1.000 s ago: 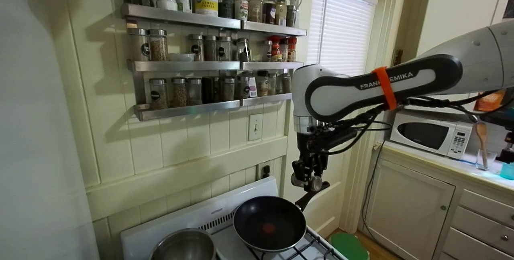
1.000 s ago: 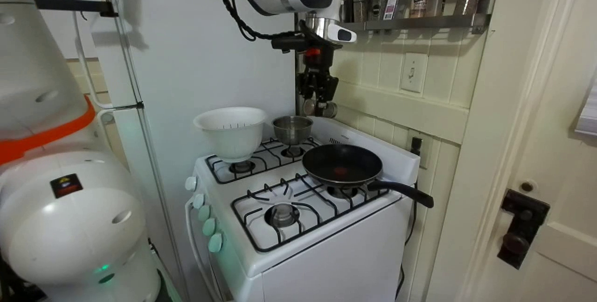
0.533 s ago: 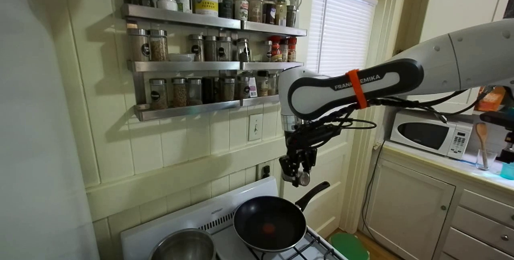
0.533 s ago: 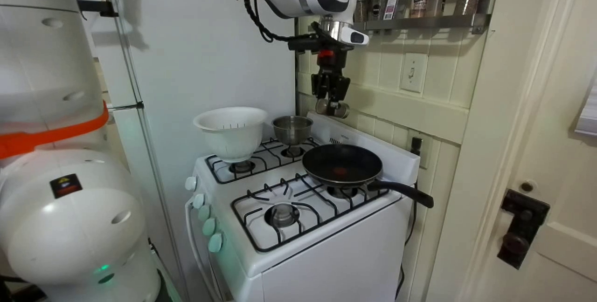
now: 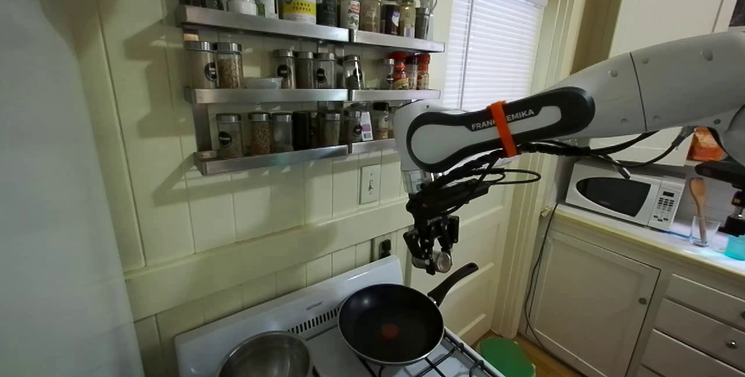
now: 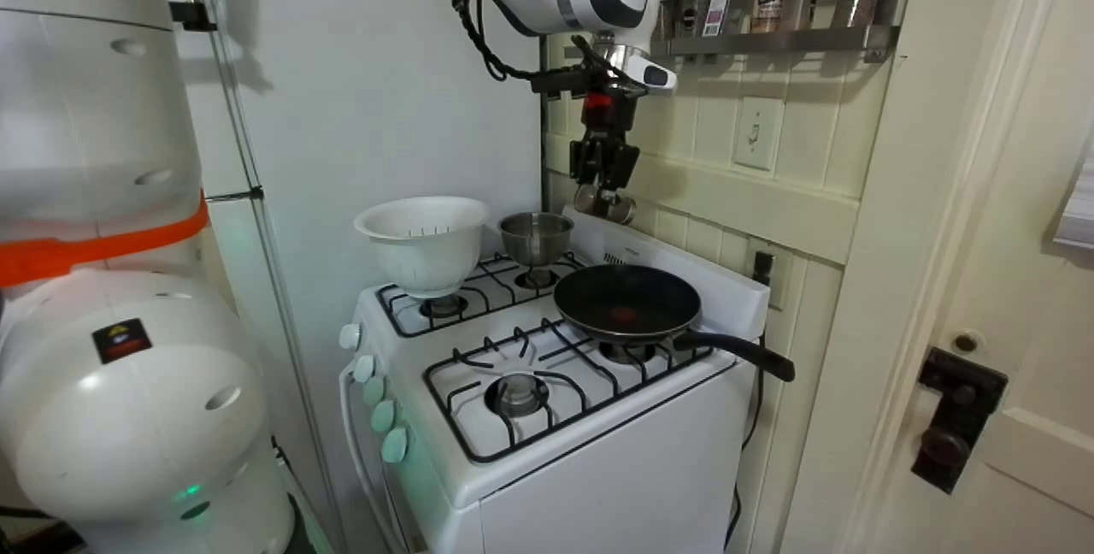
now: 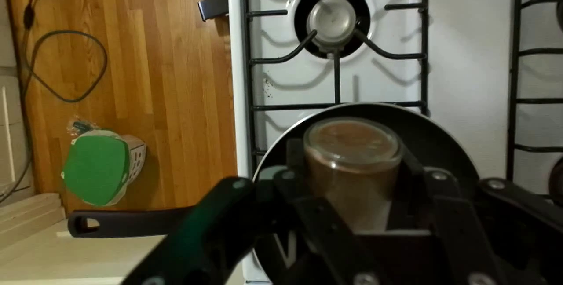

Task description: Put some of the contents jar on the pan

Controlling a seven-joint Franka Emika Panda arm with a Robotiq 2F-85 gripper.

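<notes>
Downward points the tool (image 7: 352, 155) (jar (image 7: 354, 179) gripped sideways).

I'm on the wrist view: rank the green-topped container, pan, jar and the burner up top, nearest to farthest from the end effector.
1. Jar: gripped in the end effector.
2. Pan: lower, partly hidden behind the jar.
3. Burner: top middle, past the pan.
4. Green-topped container: far left, on the floor.
</notes>
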